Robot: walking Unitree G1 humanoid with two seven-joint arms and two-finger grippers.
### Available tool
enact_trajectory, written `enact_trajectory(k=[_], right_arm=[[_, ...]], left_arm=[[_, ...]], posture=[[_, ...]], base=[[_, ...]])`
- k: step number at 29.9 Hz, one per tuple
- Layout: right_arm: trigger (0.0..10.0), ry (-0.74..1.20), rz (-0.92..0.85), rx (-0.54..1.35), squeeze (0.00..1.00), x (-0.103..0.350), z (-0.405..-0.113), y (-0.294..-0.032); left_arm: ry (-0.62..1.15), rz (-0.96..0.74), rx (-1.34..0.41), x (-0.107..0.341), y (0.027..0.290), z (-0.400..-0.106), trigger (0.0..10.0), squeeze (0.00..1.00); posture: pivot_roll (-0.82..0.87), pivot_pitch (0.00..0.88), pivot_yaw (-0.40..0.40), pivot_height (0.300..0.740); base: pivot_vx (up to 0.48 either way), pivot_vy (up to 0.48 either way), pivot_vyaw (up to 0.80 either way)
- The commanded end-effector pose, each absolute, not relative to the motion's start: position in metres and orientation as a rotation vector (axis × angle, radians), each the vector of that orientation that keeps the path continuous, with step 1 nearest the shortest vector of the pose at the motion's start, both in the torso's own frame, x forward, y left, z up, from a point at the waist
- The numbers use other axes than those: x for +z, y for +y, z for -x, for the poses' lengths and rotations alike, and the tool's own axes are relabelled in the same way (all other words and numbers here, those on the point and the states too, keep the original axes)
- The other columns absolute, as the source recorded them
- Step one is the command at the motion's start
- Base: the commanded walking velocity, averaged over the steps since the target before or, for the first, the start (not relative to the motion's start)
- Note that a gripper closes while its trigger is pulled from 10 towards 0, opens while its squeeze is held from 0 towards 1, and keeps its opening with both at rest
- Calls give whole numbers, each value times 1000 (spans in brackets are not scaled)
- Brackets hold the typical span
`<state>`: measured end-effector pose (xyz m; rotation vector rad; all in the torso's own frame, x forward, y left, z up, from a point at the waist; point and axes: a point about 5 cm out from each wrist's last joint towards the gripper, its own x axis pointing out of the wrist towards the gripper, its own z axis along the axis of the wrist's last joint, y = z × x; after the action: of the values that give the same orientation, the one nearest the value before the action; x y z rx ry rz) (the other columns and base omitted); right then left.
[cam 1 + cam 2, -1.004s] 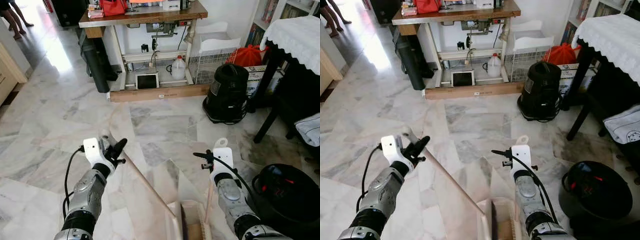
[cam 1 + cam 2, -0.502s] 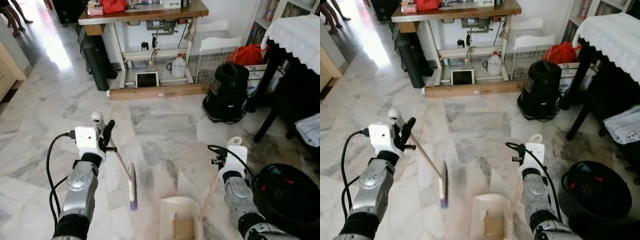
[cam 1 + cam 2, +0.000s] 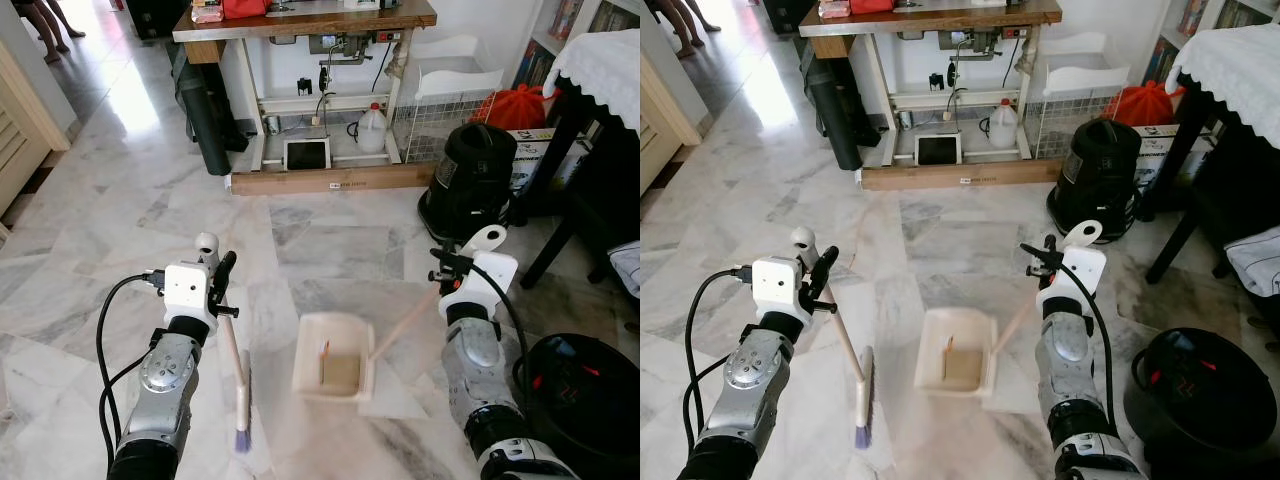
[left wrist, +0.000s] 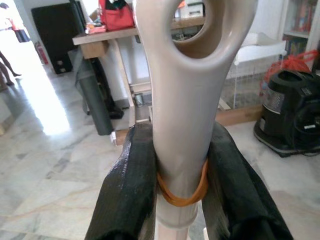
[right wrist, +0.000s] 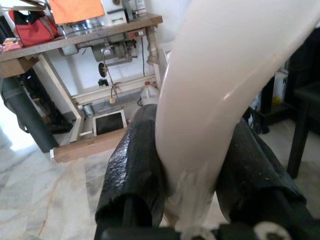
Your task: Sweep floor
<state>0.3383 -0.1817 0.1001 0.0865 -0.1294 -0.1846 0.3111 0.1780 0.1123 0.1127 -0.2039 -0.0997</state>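
Above the grey-veined marble floor (image 3: 330, 235), a cream dustpan (image 3: 335, 357) with a little brownish debris inside hangs tilted, its long handle rising toward the robot's right, while just to its left a pale broom (image 3: 236, 385) slants down, purple-tipped bristles touching the floor.

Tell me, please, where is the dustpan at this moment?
The dustpan hangs above the marble floor between the two arms in the eye views, with the broom head on its left.
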Motion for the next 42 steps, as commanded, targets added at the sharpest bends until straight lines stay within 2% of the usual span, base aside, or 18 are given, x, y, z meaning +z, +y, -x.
enact_trajectory(k=[1, 17, 35, 42], right_arm=[[10000, -159, -84, -155, 0, 111, -342, -173], [10000, -186, -30, -165, 0, 119, -338, -184], [10000, -178, 7, -190, 0, 109, -312, -200], [10000, -150, -13, -177, 0, 101, -310, -193]], left_arm=[[-237, -132, -90, 119, 182, -314, 10000, 0], [-247, -154, -76, 122, 190, -318, 10000, 0], [-212, -170, -81, 111, 188, -309, 10000, 0], [-222, -196, -69, 116, 193, -308, 10000, 0]], posture=[[88, 0, 51, 740], [75, 0, 58, 740], [28, 0, 96, 740], [81, 0, 86, 740]], base=[[0, 0, 675], [0, 0, 522], [0, 0, 791], [0, 0, 800]])
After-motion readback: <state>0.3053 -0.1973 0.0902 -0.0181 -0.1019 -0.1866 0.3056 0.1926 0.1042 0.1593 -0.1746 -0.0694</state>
